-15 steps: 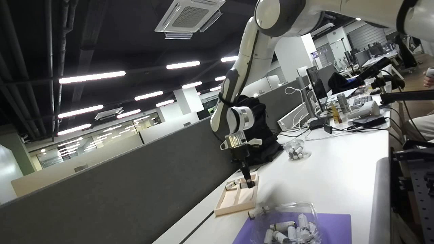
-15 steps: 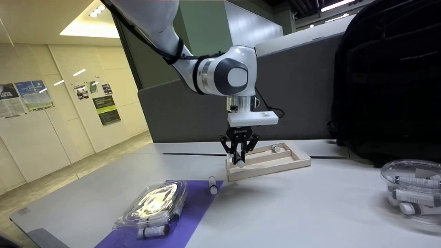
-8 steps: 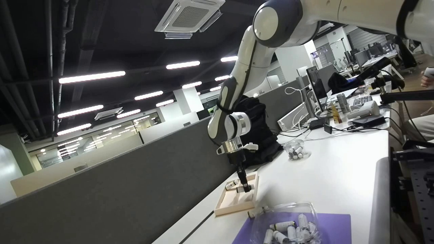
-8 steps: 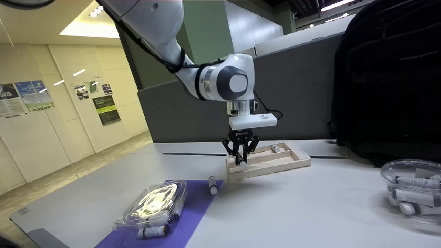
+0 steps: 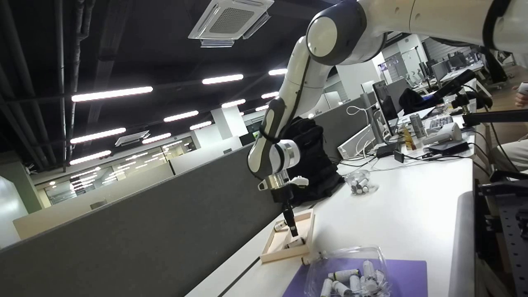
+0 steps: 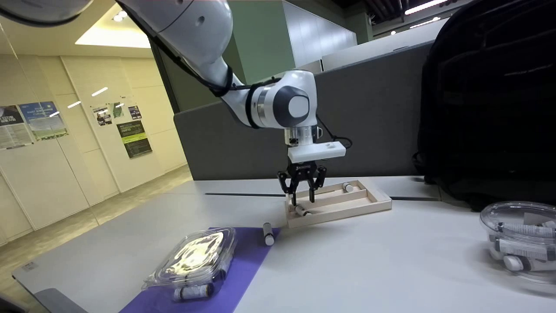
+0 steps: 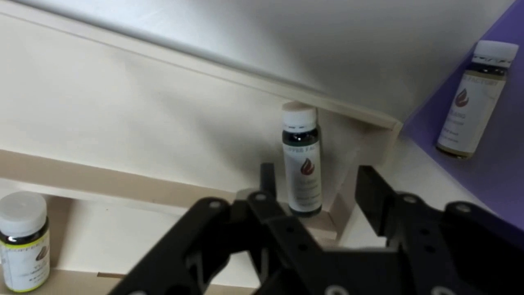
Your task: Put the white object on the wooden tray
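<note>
The white object, a small vial with a white label and cap [image 7: 303, 164], lies in the wide compartment of the wooden tray [image 7: 245, 80], close to its end wall. It also shows in both exterior views [image 5: 295, 242] [image 6: 302, 211]. The tray's pale rim shows in both exterior views [image 5: 284, 255] [image 6: 339, 217]. My gripper [image 7: 316, 174] is open just above the vial, one finger on each side, apart from it. In an exterior view the gripper [image 6: 303, 201] hangs over the tray's near-left end. A similar vial [image 7: 24, 250] lies in the tray's other row.
Another vial [image 7: 470, 110] lies at the edge of the purple mat [image 6: 249, 261], beside the tray. A clear plastic box [image 6: 195, 256] of vials sits on the mat. A round clear tub [image 6: 517, 217] of vials and a black backpack [image 6: 486, 108] stand farther off. A grey partition [image 5: 165, 231] runs behind.
My gripper has lowered and shifted toward the tray's end near the mat, then opened. The vial it held has been let go and now lies in the tray.
</note>
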You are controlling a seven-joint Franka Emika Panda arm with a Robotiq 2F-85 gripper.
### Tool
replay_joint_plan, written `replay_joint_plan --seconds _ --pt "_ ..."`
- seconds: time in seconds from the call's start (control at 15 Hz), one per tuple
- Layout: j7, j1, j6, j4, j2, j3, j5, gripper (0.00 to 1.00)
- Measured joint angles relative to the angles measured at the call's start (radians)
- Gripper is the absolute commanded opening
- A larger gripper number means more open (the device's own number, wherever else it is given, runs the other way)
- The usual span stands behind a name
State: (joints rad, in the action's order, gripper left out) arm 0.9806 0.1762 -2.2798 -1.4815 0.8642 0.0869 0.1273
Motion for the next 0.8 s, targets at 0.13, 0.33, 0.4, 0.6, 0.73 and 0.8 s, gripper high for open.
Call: replay_joint_plan --seconds 0.13,0.33,0.4,0.6,0.73,0.8 --pt "0.0 -0.001 0.002 0.003 0.004 0.0 -0.007 0.98" --pt "0.0 -0.002 0.015 0.003 0.005 0.001 -0.02 1.0" --pt "0.0 -0.003 0.017 0.003 0.004 0.001 -0.027 1.0" --pt "-0.001 -0.01 0.018 -0.003 -0.018 0.001 -0.05 1.0" --pt "-0.002 -0.018 0.02 -0.021 -0.054 0.0 -0.072 1.0" --pt "-0.004 -0.022 0.027 -0.036 -0.078 -0.002 -0.085 1.0"
